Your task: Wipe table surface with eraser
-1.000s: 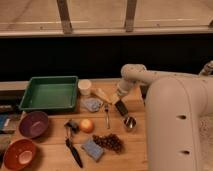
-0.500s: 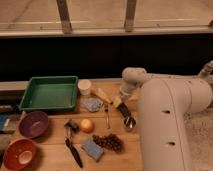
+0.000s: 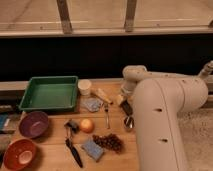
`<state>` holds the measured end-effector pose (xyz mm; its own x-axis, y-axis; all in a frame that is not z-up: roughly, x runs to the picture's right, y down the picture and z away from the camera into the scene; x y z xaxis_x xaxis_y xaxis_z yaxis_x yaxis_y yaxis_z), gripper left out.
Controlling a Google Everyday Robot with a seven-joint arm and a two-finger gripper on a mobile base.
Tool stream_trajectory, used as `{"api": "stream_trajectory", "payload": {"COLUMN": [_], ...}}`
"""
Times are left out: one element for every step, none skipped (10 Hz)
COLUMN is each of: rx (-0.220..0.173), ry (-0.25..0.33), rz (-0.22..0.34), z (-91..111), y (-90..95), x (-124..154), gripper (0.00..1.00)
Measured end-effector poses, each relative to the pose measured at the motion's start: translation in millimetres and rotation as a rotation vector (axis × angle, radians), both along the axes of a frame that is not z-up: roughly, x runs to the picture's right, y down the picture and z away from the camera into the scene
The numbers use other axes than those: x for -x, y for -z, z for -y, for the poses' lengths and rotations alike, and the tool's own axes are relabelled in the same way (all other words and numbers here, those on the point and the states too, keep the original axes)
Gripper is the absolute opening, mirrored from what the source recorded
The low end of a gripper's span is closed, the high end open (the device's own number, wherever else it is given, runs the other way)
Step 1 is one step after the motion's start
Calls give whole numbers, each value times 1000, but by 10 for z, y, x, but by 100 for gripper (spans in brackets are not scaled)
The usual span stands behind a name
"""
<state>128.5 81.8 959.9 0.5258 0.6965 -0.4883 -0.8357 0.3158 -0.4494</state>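
Camera view: the white arm reaches in from the right, hand low over the wooden counter, right of the fork, fingers together. Black eraser is held in the shut gripper. Green tray back left, white cup beside it. Orange, grapes, blue sponge in front.

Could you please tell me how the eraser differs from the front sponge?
The eraser is black, the sponge blue-grey. The eraser is held in the shut gripper, farther back; the sponge lies free at the front, beside the grapes. Both are small blocks.
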Motion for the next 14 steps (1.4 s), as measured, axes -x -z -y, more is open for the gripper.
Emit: {"api": "stream_trajectory", "payload": {"rx": [2, 3, 1, -2, -2, -3, -2, 2, 11, 22, 37, 48, 53, 57], "ry": [-1, 5, 15, 39, 61, 82, 100, 128, 157, 179, 200, 203, 197, 185], "rz": [-13, -13, -3, 26, 61, 104, 137, 184, 217, 234, 236, 220, 205, 182], "z": [37, 62, 78, 88, 71, 20, -24, -100, -171, -236, -320, -382, -402, -383], "y": [-63, -113, -128, -123, -76, 16, 113, 251, 355, 427, 530, 608, 639, 648], "x": [-47, -19, 54, 220, 393, 539, 642, 796, 925, 978, 973, 903, 825, 688], "gripper": [0, 0, 0, 0, 0, 0, 0, 0, 0, 0, 0, 0, 0, 0]}}
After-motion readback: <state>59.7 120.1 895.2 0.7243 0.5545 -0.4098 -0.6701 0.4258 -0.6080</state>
